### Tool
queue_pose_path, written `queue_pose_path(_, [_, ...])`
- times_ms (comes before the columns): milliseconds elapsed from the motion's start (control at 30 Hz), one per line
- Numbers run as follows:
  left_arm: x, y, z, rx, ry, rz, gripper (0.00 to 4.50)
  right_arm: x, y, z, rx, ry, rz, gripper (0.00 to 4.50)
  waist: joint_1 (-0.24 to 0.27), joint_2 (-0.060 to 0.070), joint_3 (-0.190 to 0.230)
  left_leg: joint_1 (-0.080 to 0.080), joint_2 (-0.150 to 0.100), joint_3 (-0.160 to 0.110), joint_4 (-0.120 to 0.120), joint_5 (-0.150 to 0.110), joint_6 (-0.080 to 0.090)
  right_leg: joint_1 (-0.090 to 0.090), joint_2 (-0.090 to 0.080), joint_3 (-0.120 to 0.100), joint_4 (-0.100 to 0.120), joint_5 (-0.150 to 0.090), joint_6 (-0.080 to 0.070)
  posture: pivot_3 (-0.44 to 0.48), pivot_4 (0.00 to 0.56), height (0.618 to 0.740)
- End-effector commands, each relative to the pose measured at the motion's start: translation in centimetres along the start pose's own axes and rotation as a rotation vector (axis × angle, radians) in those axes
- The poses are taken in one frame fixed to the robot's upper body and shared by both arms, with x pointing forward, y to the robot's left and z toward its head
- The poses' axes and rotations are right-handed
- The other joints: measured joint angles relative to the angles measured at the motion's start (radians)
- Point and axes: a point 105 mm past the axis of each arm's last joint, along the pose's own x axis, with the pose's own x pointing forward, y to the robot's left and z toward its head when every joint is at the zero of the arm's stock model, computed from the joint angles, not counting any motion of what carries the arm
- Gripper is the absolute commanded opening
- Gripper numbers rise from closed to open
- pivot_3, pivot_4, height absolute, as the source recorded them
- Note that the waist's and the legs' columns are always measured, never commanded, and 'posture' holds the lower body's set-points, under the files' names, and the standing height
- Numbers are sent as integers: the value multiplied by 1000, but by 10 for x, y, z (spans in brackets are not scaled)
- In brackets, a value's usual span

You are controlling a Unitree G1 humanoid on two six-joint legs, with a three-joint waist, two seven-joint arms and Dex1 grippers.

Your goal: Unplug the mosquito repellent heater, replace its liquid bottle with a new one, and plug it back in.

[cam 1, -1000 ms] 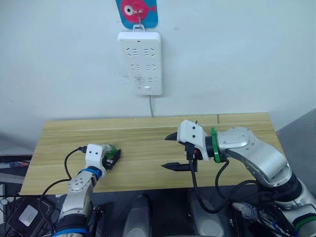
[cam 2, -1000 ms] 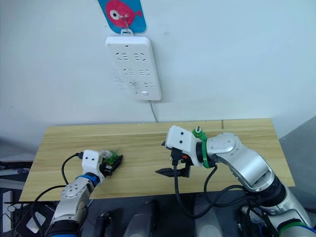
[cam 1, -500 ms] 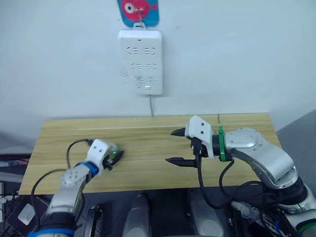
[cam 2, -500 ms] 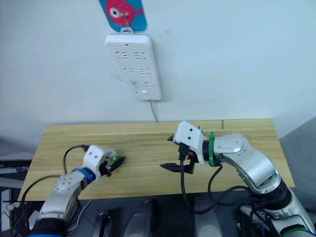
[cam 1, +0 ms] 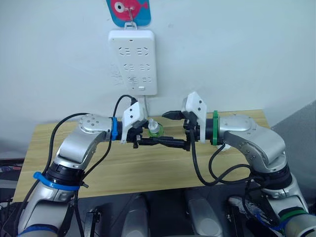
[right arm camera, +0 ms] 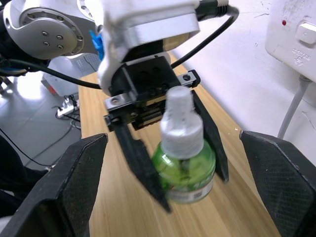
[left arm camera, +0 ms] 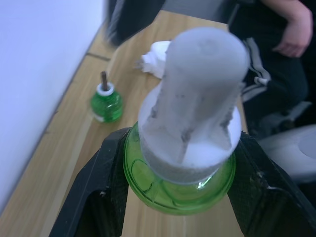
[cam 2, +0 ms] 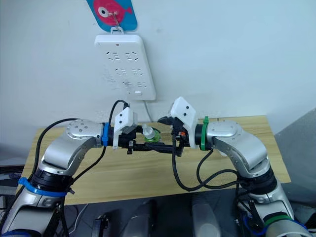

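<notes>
— Two arms meet above the middle of the pale wood-grain table (cam 1: 98,168), under one long white plastic power strip (cam 1: 133,61) on the wall. A second ago the left one was low over the table's left part.
— And the pincers?
— The left gripper (left arm camera: 182,143) clamps a round, clear green bottle (right arm camera: 183,163) with a white ribbed cap, now lifted off the table. The right gripper (cam 1: 167,128) is spread wide, its black fingers on either side of that bottle, not touching it.
— How many bottles?
— Two. A second bottle (left arm camera: 106,102), capless with a dark wick, stands on the table by the wall. Just beyond it lies the mosquito repellent heater (left arm camera: 157,53), a blurred white rounded lump.
</notes>
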Motion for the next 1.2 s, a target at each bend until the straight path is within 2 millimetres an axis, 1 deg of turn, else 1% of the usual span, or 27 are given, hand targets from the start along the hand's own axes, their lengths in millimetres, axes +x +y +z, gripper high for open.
queue_pose_path(33, [0,-2,13,58,-16,-41,2303,1,3,9,-34,-19,21,4500,0,-1,-1,0,0,0,1,0,0,0,0,0,0,0,0,-153,172,725])
queue_pose_path(267, [1,-3,16,82,-19,-58,2303,10,4,14,-48,-43,24,4500,-1,-1,-15,1,0,0,1,0,-1,0,0,1,4,0,0,-148,168,725])
queue_pose_path(300, [1,-4,16,82,-21,-61,2303,11,4,14,-59,-40,23,4323,-1,-1,-17,1,0,0,1,1,-1,0,0,1,4,0,0,-148,168,725])
queue_pose_path(367, [1,-4,17,79,-28,-64,2303,12,4,13,-77,-38,27,3864,0,-1,-18,1,0,0,2,1,-1,0,0,1,6,0,0,-147,167,725])
queue_pose_path(467, [1,-4,17,85,-26,-67,2303,13,4,13,-104,-40,24,2817,-1,-1,-18,1,-1,0,3,2,-2,0,0,1,8,0,0,-145,166,725])
queue_pose_path(600, [1,-5,16,86,-27,-72,2303,14,2,14,-145,-38,18,1288,-1,-1,-21,2,-1,0,3,2,-3,0,0,1,9,0,0,-144,164,725])
queue_pose_path(633, [1,-6,16,87,-30,-71,2303,14,2,14,-153,-39,16,1034,-1,-1,-22,2,-1,0,3,2,-3,0,0,1,9,0,0,-143,163,725])
queue_pose_path(733, [1,-5,18,83,-50,-62,2303,14,1,15,-166,-48,13,1037,-1,-1,-23,2,-1,0,3,2,-3,0,0,1,10,0,0,-141,162,725])
queue_pose_path(867, [1,3,19,67,-91,-1,2303,11,-1,19,-160,-75,11,1037,-1,-2,-27,2,-1,0,4,2,-3,0,0,1,10,0,0,-141,160,725])
queue_pose_path(933, [-2,9,19,62,-111,25,3040,8,-4,23,-147,-99,4,1037,-1,-2,-29,2,-1,0,4,2,-3,0,0,1,10,0,0,-141,162,725])
queue_pose_path(1000, [-6,14,18,35,-137,46,3602,3,-7,27,-128,-124,-4,1037,-1,-2,-31,2,-1,0,4,2,-3,0,0,1,10,0,-1,-140,161,725])
queue_pose_path(1067, [-8,12,15,17,-148,24,4255,0,-9,29,-117,-137,-9,1037,-2,-2,-33,2,-1,0,5,2,-3,0,0,1,11,1,-1,-144,159,725])
queue_pose_path(1100, [-11,8,16,-26,-170,0,4500,-2,-10,31,-104,-150,-11,1037,-2,-2,-34,2,-1,0,5,2,-3,0,0,1,11,1,-1,-144,157,725])
queue_pose_path(1200, [-15,8,23,-130,-247,0,4500,-6,-12,35,-76,-173,-16,1037,-6,-2,-40,2,0,0,5,2,-3,0,0,1,11,1,-1,-144,155,725])
